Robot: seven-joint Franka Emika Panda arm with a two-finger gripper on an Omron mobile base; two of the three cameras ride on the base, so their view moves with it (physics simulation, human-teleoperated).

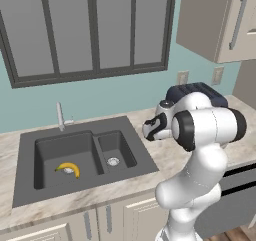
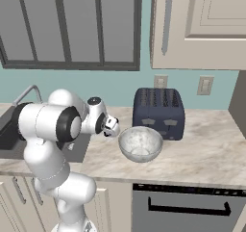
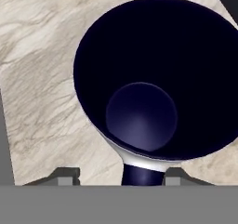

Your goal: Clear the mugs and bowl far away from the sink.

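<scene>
1. Toaster (image 2: 158,113): dark blue, stood on the marbled counter (image 2: 206,149) against the teal wall; taken as the reference for all entries below.
2. Bowl (image 2: 140,144): whitish-grey, speckled inside, upright and empty, set just in front of the toaster toward its left corner, close to the counter's front edge.
3. Mug (image 3: 139,79): pale outside with a dark navy inside, upright and empty on the counter. It was seen from directly above in the hand view, its dark handle (image 3: 142,174) pointing toward the claw. Its place relative to the toaster could not be told apart from the claw's.
4. Claw (image 2: 111,127): held low over the counter, left of and in front of the toaster, just beside the bowl's left rim. In the hand view the jaws were set partly apart, one on each side of the mug's handle. Whether they pressed on it could not be told.
5. Sink (image 1: 75,127): dark grey, double-basin, let into the counter well to the left of the toaster, with a thin silver faucet (image 1: 60,116) behind it.
6. Banana (image 1: 68,169): yellow, lying in the sink's large left basin, far left of the toaster.
7. Two wall outlets (image 2: 160,82): mounted just above the toaster.
</scene>
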